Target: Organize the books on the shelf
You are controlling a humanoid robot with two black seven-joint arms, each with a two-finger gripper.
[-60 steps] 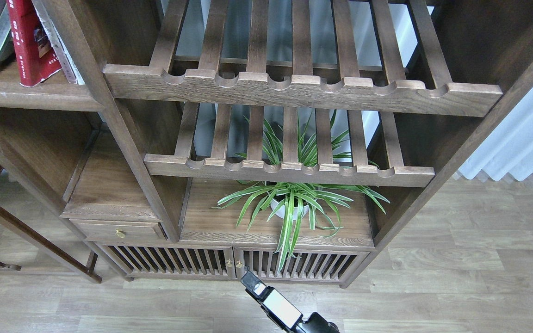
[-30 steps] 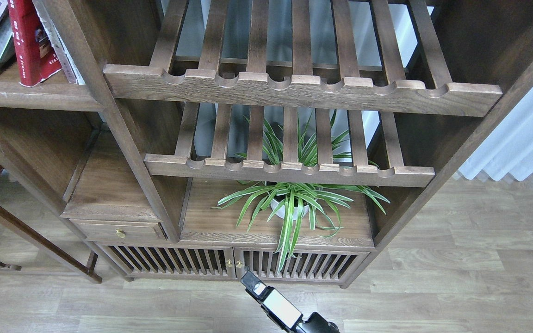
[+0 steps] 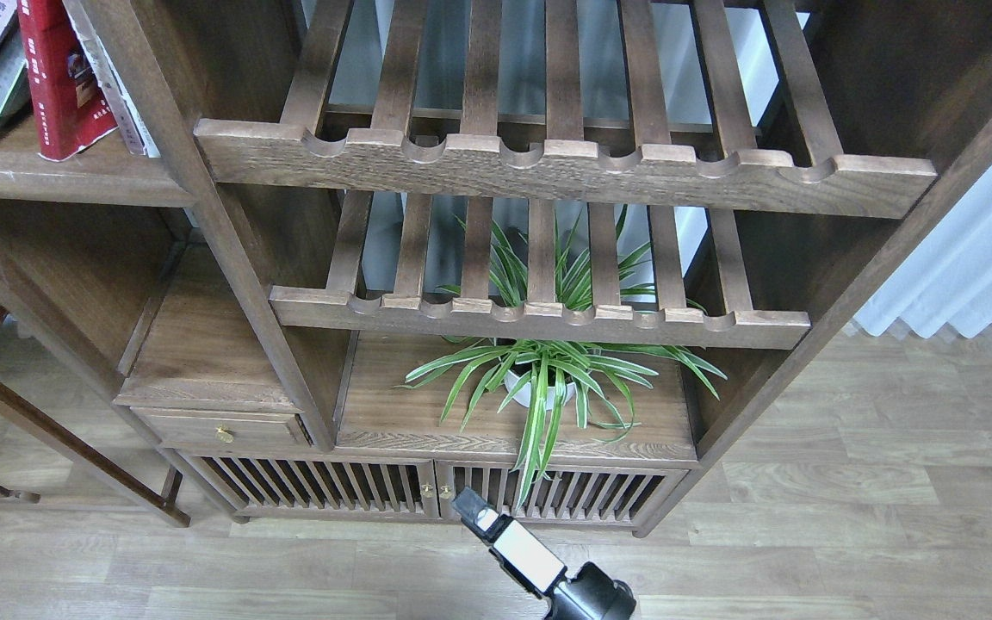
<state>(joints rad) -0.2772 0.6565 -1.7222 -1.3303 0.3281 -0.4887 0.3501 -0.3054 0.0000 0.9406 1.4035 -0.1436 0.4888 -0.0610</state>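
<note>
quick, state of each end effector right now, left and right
Left end effector: not in view, so its state cannot be told.
Right end effector: low at the bottom edge, seen lengthwise from above, dark with a white panel; open or closed cannot be told, and nothing visible is held in it.

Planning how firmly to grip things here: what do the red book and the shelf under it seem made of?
The red book: paper with a seemingly glossy printed cover, likely a paperback. The shelf: dark-brown wood, grain visible, satin-looking finish, thick moulded front edge.
</note>
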